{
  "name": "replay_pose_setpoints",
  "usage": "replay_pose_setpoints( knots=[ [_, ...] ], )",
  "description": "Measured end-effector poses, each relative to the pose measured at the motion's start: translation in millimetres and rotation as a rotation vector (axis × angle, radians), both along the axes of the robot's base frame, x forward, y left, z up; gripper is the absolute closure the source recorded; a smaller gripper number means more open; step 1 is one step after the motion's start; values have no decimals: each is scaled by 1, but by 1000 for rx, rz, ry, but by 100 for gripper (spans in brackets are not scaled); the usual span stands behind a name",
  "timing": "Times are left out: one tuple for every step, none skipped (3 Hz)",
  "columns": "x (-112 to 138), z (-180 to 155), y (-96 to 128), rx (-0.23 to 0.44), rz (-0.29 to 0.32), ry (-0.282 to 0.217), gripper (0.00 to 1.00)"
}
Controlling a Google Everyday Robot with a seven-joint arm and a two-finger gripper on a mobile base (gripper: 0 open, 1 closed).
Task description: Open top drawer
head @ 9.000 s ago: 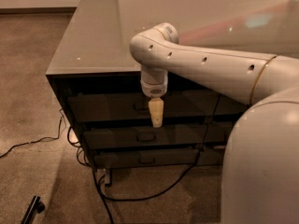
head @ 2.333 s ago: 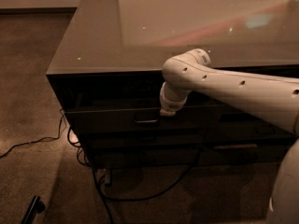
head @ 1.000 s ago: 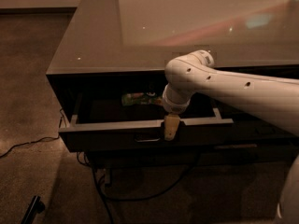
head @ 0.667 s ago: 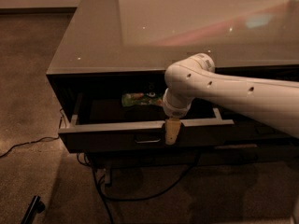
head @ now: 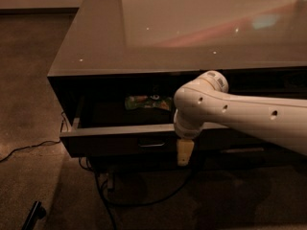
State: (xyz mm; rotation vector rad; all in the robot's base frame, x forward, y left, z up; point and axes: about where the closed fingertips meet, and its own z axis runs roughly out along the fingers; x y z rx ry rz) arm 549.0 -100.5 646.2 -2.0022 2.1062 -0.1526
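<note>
Now, looking through the camera view. Seeing a dark table (head: 192, 28) with a shiny flat top, standing on a brown carpet floor (head: 29, 56). Finding the top drawer (head: 110, 145) right under the front edge of that top, standing open and sticking out toward the camera. Noticing its flat dark front facing forward, with a small handle (head: 151, 143) near the middle of the part showing. Peeking inside and spotting a green packet (head: 147, 102) lying near the back, well apart from the front wall.

Following the big white arm (head: 240, 114) coming in from the right side and bending down over the drawer's front edge. Seeing the gripper (head: 184, 152) hanging from the arm's round end, pale and pointing straight down, sitting in front of the drawer's front and just beside the handle, on its right. Not being able to tell if touching the handle or not. Having the gripper wide open, holding nothing.

Looking lower and seeing a black cable (head: 144, 202) lying in a loop on the floor under the table. Spotting another thin cable (head: 29, 147) snaking away on the left. Noticing a small dark thing (head: 33, 212) lying on the carpet in the bottom left corner, too dark to name.
</note>
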Motion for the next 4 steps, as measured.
replay_pose_setpoints(
  knots=[
    [-23,-12,-11,-25,-13,22,17],
    [-47,-24,-22,-58,-20,51,41],
    [-49,-21,-23,-60,-20,53,63],
    [-49,-17,-23,-60,-20,53,87]
  ],
)
